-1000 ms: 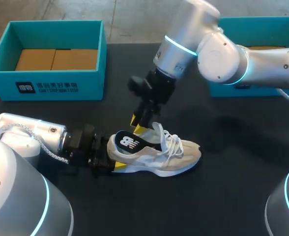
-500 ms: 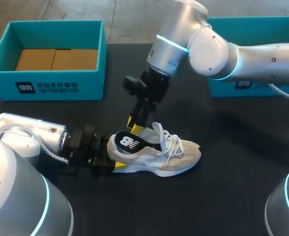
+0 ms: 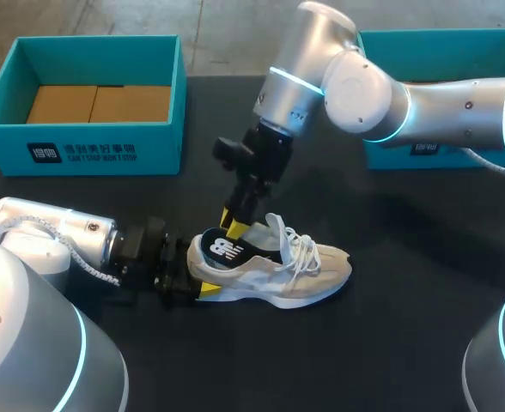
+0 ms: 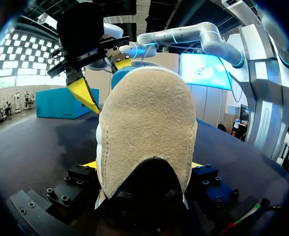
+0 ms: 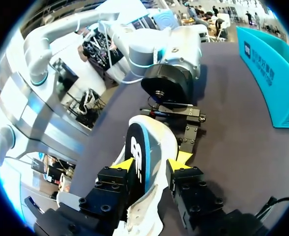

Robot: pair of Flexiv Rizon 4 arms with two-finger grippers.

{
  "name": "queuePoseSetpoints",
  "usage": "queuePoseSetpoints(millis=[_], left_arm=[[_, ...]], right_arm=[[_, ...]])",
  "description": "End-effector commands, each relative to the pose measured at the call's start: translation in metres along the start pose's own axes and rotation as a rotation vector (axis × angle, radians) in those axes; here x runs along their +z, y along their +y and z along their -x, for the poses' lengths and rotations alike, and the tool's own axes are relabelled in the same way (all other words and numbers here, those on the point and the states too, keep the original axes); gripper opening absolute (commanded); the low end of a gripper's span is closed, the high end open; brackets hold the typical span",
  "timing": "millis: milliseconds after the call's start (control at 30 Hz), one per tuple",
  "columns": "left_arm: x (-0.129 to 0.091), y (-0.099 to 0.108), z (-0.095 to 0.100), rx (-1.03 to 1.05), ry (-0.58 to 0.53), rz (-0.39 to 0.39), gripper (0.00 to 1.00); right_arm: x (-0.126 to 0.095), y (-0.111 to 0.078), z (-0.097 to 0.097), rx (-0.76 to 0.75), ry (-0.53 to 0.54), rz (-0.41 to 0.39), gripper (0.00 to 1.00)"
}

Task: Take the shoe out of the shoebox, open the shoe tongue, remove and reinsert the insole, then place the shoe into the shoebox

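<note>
1. Nearest us, our left end effector (image 4: 142, 164) lies low over the dark surface (image 3: 390, 343). It is clamped on the heel of the shoe (image 3: 278, 273), with a yellow tip on either side.
2. The shoe, beige and white, stands on its sole mid-surface with its toe toward our right. Its white laces (image 3: 301, 245) are loose and its tongue (image 3: 276, 230) is raised.
3. A dark insole (image 3: 224, 249) with a blue edge tilts up out of the heel opening and carries a white logo mark.
4. Our right end effector (image 5: 153, 162) comes down from above. Its fingers are apart, astride the insole's raised end and the collar beside it.
5. Farther back on our left, the open teal shoebox (image 3: 98, 150) holds brown cardboard. Its front wall has a black logo block with lines of dark print beside it.
6. At the back right, a second teal box (image 3: 390, 156) sits partly behind our right arm, and it too bears a small black logo block.
</note>
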State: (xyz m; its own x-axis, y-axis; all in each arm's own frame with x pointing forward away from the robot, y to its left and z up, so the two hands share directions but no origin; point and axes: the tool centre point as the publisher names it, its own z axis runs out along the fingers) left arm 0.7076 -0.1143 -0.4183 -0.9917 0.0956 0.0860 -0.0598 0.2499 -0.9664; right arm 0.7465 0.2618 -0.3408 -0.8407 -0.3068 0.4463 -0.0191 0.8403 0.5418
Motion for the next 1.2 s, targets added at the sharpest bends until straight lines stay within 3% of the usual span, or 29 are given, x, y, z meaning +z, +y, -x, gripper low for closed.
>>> queuePoseSetpoints(millis=[33, 1200], left_arm=[[0.001, 0.003, -0.001, 0.000, -0.001, 0.001, 0.00], [0.001, 0.003, -0.001, 0.000, -0.001, 0.001, 0.00]], right_arm=[[0.003, 0.001, 0.001, -0.002, 0.017, 0.000, 0.39], [0.007, 0.005, -0.009, 0.005, 0.049, 0.007, 0.36]])
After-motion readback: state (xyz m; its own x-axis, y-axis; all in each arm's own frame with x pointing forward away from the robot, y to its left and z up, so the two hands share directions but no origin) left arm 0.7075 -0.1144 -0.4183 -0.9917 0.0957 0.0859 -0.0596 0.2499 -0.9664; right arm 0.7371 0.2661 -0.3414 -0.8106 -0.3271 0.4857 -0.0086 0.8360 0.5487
